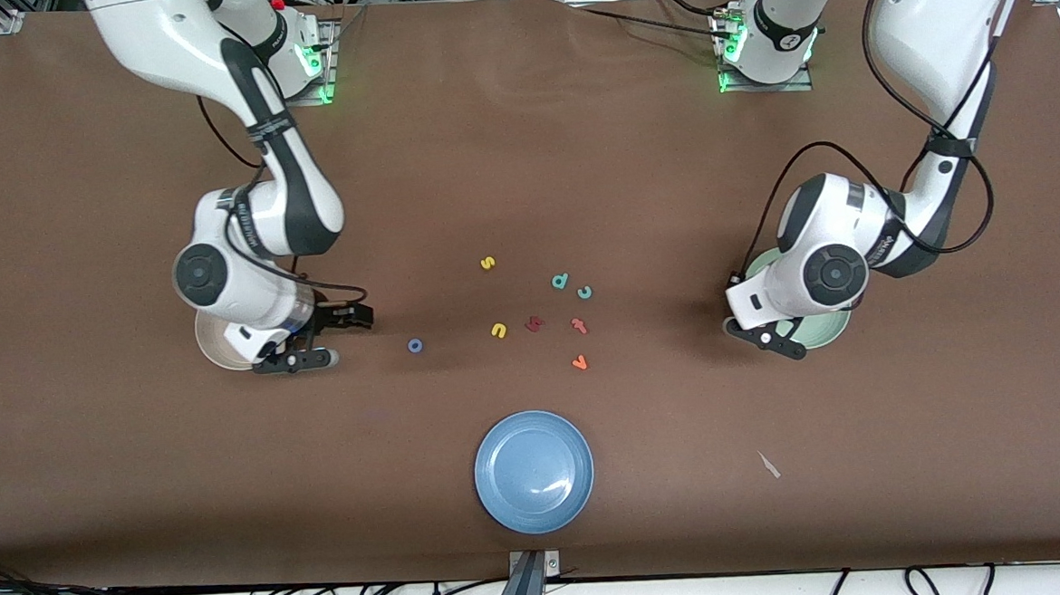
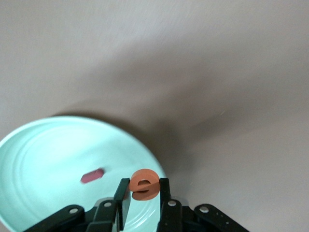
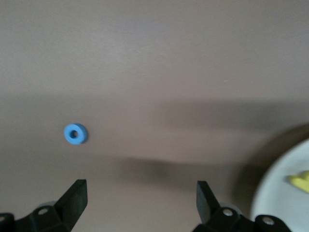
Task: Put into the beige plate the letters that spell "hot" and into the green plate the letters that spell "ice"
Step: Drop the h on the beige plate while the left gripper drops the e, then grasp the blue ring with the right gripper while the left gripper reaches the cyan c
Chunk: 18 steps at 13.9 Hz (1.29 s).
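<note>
Brown paper covers the whole desk (image 1: 684,471), and nearest the front camera sits a round shallow blue plate (image 1: 534,471) with nothing in it.

Farther up lies the scatter of tiny foam letters: an orange "v" (image 1: 580,363) closest, then the blue ring-shaped "o" (image 1: 415,345) toward the right arm's end, a yellow "u" (image 1: 498,331), a dark red letter (image 1: 534,324) and an orange-red letter (image 1: 579,325). Farther still are the teal "c" (image 1: 585,292), a teal "d" (image 1: 560,281) and a yellow "s" (image 1: 487,263).

At the right arm's end, the right end effector (image 1: 323,337) hangs low beside the round cream-beige plate (image 1: 218,347), its fingers spread wide and holding nothing. Its wrist view shows a yellow foam piece (image 3: 300,181) lying in that plate, with the blue ring on bare paper well apart from it.

At the left arm's end, the left end effector (image 2: 144,193) is over the rim of the round pale mint-green plate (image 2: 43,159), pinching the orange "e" (image 2: 145,183) between its fingers. A dark red bar-like "i" (image 2: 92,175) lies flat inside that plate.
</note>
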### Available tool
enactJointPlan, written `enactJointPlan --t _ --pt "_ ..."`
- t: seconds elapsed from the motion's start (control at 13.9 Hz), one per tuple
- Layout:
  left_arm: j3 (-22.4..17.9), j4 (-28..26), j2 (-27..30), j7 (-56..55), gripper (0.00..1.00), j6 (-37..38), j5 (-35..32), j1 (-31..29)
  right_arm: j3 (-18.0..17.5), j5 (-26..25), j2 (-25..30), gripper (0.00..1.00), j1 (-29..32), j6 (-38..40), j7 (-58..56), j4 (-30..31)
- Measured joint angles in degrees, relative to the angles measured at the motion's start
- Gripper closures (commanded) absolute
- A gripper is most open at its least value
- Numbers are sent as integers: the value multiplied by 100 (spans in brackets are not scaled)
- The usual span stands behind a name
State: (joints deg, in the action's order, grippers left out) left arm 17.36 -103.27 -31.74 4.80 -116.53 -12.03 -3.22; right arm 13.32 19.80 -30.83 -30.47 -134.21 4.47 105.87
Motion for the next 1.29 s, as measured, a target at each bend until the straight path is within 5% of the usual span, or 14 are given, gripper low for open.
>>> enactJointPlan --t 0.29,0.36,0.43,0.5,0.86,1.29 --pt "-6 -98 -15 700 81 224 -2 -453 -6 0 -348 0 -508 -686 1290 -50" --pt "-7 -140 -37 817 59 224 -2 -595 -7 0 -429 0 -629 -732 1578 -123" --pt "-7 -175 -66 885 22 224 -2 -688 -7 0 -514 0 -726 -748 1775 -223" --pt "-6 -190 -104 916 0 222 -2 -723 -7 0 -605 0 -798 -753 1877 -352" --pt "142 -141 -73 917 0 254 -2 -686 25 0 -937 13 -813 -754 1922 -749" --pt "1213 37 214 -82 0 374 -2 -541 25 0 -1181 35 -813 -754 1922 -946"
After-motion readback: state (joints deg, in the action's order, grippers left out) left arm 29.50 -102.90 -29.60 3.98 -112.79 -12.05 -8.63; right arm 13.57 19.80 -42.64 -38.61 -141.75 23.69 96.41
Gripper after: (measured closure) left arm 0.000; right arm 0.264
